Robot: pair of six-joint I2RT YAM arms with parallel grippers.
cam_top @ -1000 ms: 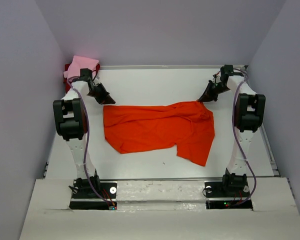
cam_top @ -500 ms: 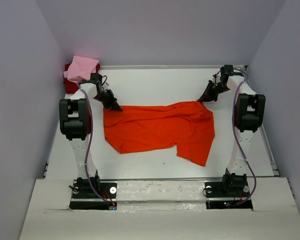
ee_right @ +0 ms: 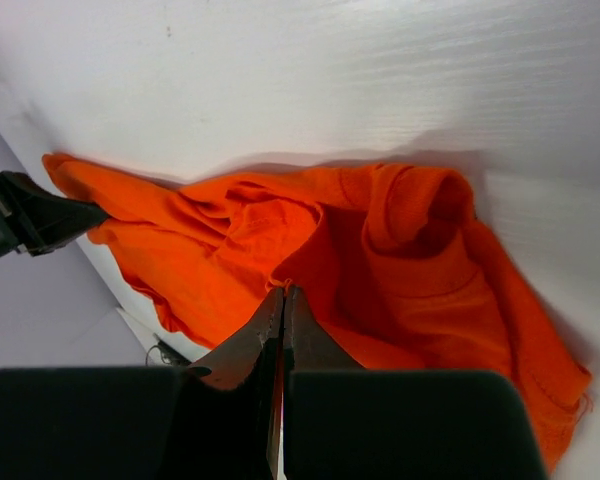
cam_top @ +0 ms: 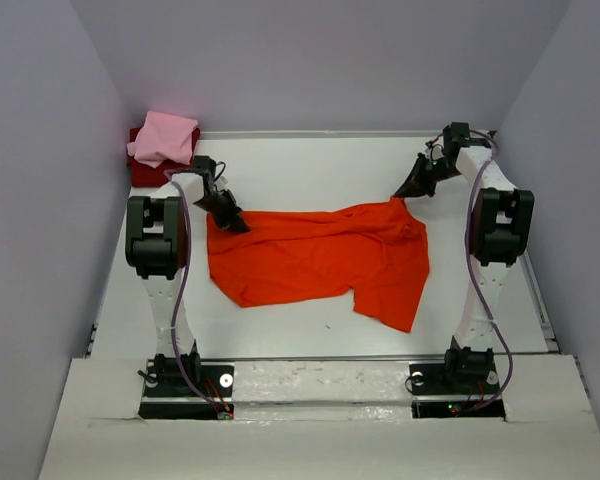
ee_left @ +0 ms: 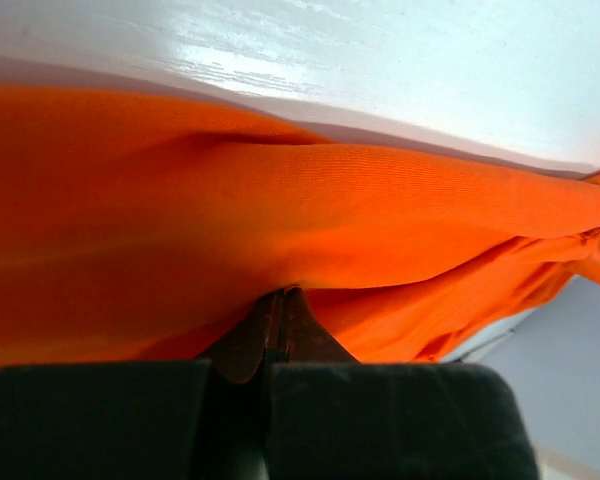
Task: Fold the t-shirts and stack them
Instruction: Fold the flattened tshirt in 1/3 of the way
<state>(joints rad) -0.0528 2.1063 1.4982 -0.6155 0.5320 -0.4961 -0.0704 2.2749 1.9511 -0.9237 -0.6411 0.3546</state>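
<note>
Pinching orange-red t-shirt [cam_top: 315, 262] far edge: R fingers [ee_right: 242, 345]; L fingers shut, pressing on cloth inside that edge; L tips half cloth-hidden.

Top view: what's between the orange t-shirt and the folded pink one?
In the top view, just bare table and the left gripper, shut and pressing on the far-left part of the orange t-shirt; nothing else before the pink t-shirt.

The flat white table [cam_top: 310, 165] fills the middle of the top view. A bright orange-red cloth t-shirt [cam_top: 310, 255] lies spread over its middle, wrinkled, with one flap reaching toward the lower right. In the table's upper left corner sits a small folded dark red cloth t-shirt [cam_top: 138, 172]. A folded light pink cloth t-shirt [cam_top: 165, 138] rests on top of it.
</note>
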